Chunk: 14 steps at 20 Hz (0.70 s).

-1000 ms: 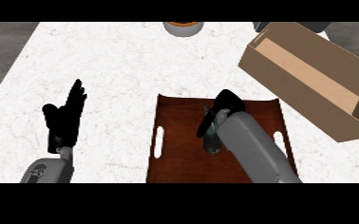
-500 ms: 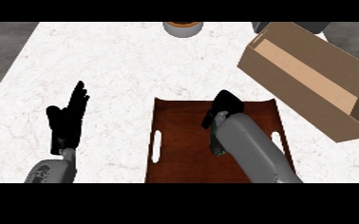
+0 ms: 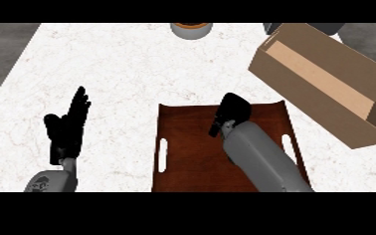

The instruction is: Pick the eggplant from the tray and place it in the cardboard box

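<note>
The brown tray (image 3: pixel 189 144) lies on the white counter in front of me, with handle slots in its left and right rims. My right hand (image 3: pixel 234 110) hangs over the tray's far middle, its grey forearm covering much of the tray's right half. No eggplant shows; whatever lies under the hand and forearm is hidden. The open cardboard box (image 3: pixel 317 77) stands at the right, just beyond the tray's far right corner. My left hand (image 3: pixel 67 127) rests open at the lower left, fingers up.
A small round bowl (image 3: pixel 191 30) sits at the counter's far edge, in the middle. A dark object (image 3: pixel 273 28) peeks out behind the box's far corner. White marble counter (image 3: pixel 125 69) stretches between the left hand and the tray.
My right hand has edged slightly farther across the tray. The tray has shifted slightly left; the left hand and box have stayed nearly put.
</note>
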### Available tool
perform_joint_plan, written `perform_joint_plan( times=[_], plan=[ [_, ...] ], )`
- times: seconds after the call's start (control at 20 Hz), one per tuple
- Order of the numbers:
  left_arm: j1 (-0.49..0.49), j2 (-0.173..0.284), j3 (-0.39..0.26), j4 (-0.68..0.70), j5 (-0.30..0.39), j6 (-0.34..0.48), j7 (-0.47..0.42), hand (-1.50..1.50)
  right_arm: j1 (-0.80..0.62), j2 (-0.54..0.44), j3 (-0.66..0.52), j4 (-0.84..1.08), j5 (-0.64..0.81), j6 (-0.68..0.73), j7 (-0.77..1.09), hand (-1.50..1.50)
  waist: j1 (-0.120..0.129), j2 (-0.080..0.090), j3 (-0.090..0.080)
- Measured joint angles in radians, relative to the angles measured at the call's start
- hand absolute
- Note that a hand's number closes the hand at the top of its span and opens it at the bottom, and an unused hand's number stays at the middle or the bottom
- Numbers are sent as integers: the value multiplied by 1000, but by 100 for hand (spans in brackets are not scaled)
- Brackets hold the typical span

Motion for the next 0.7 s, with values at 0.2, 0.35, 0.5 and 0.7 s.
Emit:
perform_joint_plan(
  times=[0.2,0.35,0.5,0.7],
  plan=[
    [5,-13,-10,-25,-12,18,25,0,64,-7,90,-139,75,-14,-58,150,-7,0,3],
    [-4,-21,-11,-26,-21,22,38,0,94,-20,113,-216,126,-8,-71,150,-7,3,4],
    [8,-19,-5,-37,-24,19,40,0,127,-37,139,-321,181,7,-65,150,-7,3,5],
    [16,-21,3,-31,-25,11,26,0,144,-56,154,-457,259,35,-51,150,-7,4,5]
  ],
)
